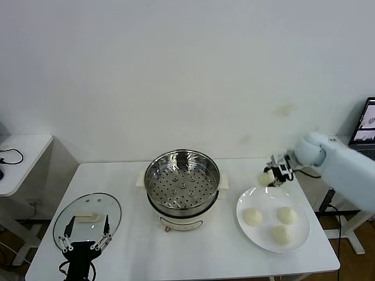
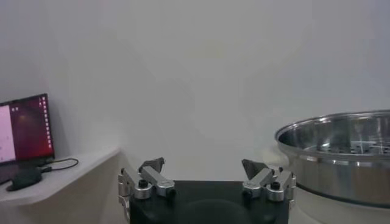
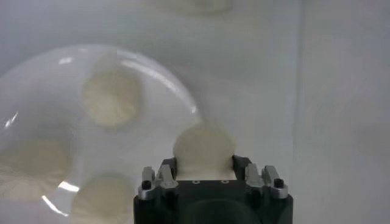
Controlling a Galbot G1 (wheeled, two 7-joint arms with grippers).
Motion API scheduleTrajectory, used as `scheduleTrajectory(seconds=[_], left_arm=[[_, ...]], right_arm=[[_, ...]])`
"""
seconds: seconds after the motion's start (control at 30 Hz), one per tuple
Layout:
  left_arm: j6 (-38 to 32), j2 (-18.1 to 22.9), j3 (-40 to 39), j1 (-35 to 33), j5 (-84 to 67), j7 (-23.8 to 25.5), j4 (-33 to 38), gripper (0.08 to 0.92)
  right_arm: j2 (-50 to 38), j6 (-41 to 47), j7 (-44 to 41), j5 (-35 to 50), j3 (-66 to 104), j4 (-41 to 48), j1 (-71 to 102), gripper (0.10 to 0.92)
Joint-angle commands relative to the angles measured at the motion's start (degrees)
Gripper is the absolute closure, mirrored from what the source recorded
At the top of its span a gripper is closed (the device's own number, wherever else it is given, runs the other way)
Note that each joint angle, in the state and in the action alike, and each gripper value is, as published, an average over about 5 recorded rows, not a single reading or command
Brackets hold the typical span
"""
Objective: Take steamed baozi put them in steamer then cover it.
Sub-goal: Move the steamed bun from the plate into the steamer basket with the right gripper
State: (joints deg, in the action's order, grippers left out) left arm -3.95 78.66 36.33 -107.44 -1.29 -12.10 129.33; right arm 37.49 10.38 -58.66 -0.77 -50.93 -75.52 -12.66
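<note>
Pincers of your left gripper (image 1: 85, 237) stood wide and empty at seven o'clock over the cover (image 1: 87, 218). Centre held the steamer (image 1: 182, 184); three o'clock, your right gripper (image 1: 275, 177) clamped one steamed baozi (image 3: 203, 148) above the plate (image 1: 273, 220).

Shiny perforated metal steamer (image 1: 182, 182); glossy plate (image 1: 273, 220).

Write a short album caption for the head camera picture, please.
Right gripper lifts one baozi above the plate; three baozi remain, steamer empty.
</note>
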Motion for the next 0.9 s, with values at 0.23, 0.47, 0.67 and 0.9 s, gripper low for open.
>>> scheduleTrajectory(seconds=[0.23, 0.47, 0.67, 0.9], left_arm=[[0.09, -0.28, 0.78, 0.46, -1.90, 0.06, -0.46, 0.177], [0.14, -0.55, 2.15, 1.01, -2.45, 0.29, -0.90, 0.177], [0.14, -0.56, 2.74, 1.37, -2.18, 0.51, -0.88, 0.177], [-0.24, -0.64, 3.92, 1.19, -1.55, 0.58, -0.89, 0.177]], right_arm=[[11.21, 0.19, 2.04, 14.85, -14.66, -2.21, -24.70, 0.448], [21.80, -2.74, 3.65, 17.26, -17.65, 0.14, -26.56, 0.448], [30.60, -7.90, 4.36, 14.49, -20.36, 3.08, -24.67, 0.448], [36.56, -16.30, 3.66, 6.92, -22.38, 5.44, -21.12, 0.448]])
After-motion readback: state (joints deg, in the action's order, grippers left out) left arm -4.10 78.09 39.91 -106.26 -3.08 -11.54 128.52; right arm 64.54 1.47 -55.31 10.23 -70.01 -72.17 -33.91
